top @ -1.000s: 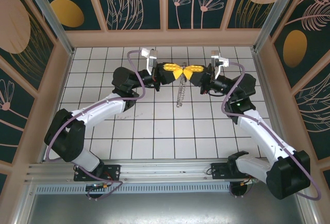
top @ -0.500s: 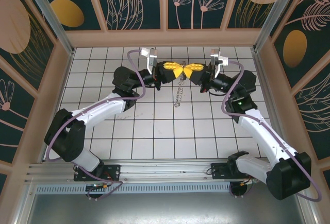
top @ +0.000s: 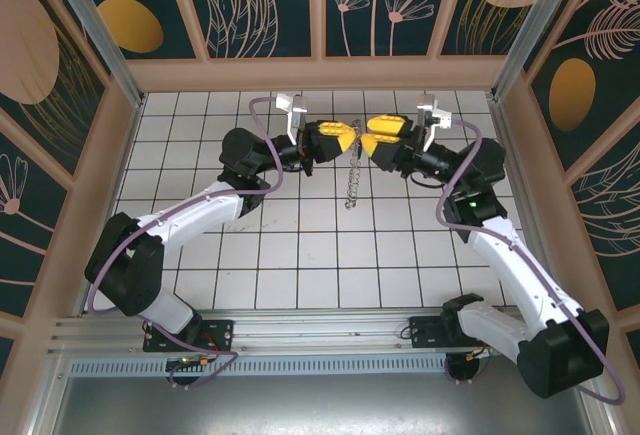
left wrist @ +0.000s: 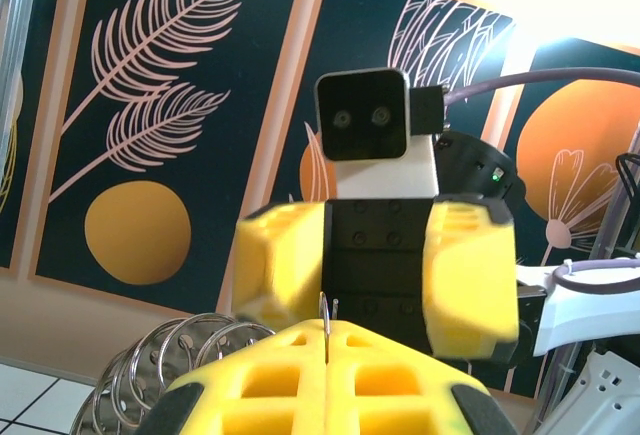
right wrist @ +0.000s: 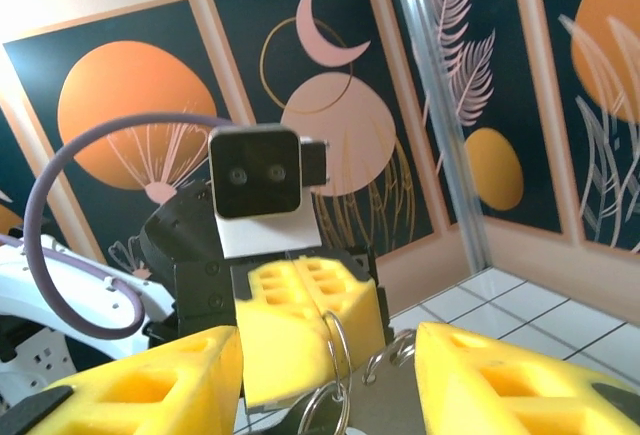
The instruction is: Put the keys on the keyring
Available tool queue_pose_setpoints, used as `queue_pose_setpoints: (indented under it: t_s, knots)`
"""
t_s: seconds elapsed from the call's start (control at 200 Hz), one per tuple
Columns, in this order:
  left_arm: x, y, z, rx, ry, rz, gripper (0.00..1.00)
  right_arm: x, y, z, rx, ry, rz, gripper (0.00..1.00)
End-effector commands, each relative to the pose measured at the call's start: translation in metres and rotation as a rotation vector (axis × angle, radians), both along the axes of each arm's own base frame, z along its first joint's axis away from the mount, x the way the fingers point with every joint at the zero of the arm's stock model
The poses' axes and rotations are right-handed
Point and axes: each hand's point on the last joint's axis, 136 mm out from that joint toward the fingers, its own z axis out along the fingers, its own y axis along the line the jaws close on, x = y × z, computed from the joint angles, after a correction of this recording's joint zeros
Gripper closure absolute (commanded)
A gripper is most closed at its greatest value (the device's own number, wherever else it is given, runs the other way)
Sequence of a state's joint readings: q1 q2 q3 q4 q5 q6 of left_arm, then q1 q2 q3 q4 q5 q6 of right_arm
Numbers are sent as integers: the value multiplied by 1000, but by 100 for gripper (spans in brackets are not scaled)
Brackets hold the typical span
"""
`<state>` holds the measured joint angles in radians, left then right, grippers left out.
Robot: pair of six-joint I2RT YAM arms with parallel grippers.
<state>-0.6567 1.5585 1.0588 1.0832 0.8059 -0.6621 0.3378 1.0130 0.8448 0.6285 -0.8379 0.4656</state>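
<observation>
Two white-and-black arms rise from the 6 o'clock edge of the white tiled table (top: 300,255), the left arm (top: 190,215) and the right arm (top: 500,255). Each carries one yellow-fingered gripper, and the two grippers meet tip to tip past the table's middle toward 12 o'clock. Between them hangs one thin silvery keyring fringed with many small metal rings (top: 349,180), its strand dangling toward 6 o'clock above the tiles. A second ago both pairs of fingers were pressed together nose to nose. Now the right gripper (top: 368,135) has spread its fingers and sits slightly further toward 3 o'clock, while the left gripper (top: 350,138) has stayed put. The left gripper's fingers are pressed together, pinching the keyring's thin wire at their tips. From the left wrist a cluster of rings (left wrist: 165,360) bunches at 8 o'clock of those tips. From the right wrist a few rings (right wrist: 338,355) lie in the gap between the right gripper's parted fingers (right wrist: 140,385), held by neither.
</observation>
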Motion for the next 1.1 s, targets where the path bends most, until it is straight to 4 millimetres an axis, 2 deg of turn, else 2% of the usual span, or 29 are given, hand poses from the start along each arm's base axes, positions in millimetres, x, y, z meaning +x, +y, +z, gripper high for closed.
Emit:
queue_pose_setpoints:
  t_s: [0.0,0.12,0.285,0.696,0.936,1.096]
  knots:
    - [-12,8,26,-48,-76,7,100,-4,-17,15,50,-42,-51,48]
    - [-12,8,26,-47,-74,2,100,-6,-18,16,57,-34,-29,50]
    - [-12,4,26,-41,-62,-21,100,-12,-6,10,42,-24,57,68]
    - [-10,3,25,-39,-57,-26,100,-6,9,0,22,1,112,68]
    - [-8,2,25,-39,-54,-26,100,-8,14,-3,17,6,132,76]
    - [-8,1,25,-39,-50,-29,100,-8,15,-3,16,5,132,89]
